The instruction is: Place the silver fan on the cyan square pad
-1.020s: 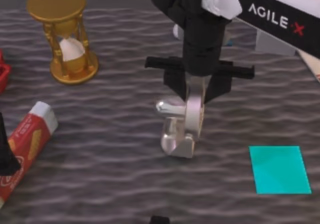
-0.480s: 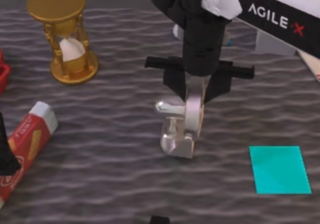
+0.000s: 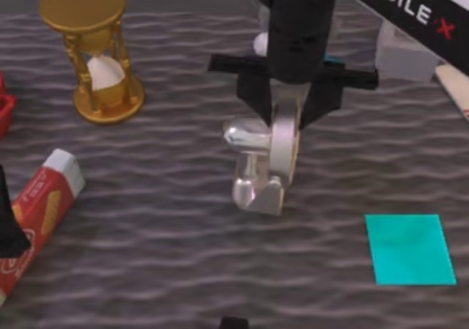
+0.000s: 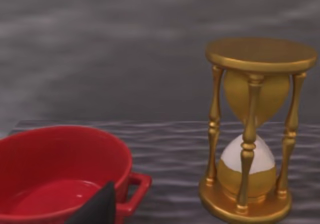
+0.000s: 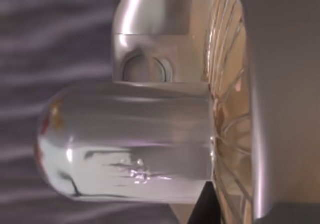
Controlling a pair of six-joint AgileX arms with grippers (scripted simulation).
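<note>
The silver fan (image 3: 258,169) hangs upright near the table's middle, its ring cage pinched edge-on by my right gripper (image 3: 286,120), which is shut on it from above. Its blocky base (image 3: 258,196) sits just over the wavy grey cloth. Up close in the right wrist view, the rounded motor housing (image 5: 130,139) and wire cage (image 5: 230,109) fill the picture. The cyan square pad (image 3: 409,248) lies flat to the fan's right and nearer the front edge, with nothing on it. My left gripper (image 3: 6,230) is parked at the left edge.
A gold hourglass (image 3: 99,50) stands at the back left. A red-and-white tube (image 3: 40,208) lies at the left, with a red pot (image 4: 60,179) beside it. A grey box (image 3: 401,58) sits at the back right.
My right gripper has risen a little with the fan in it, and the fan's base has come up off the cloth. The left arm has not moved.
</note>
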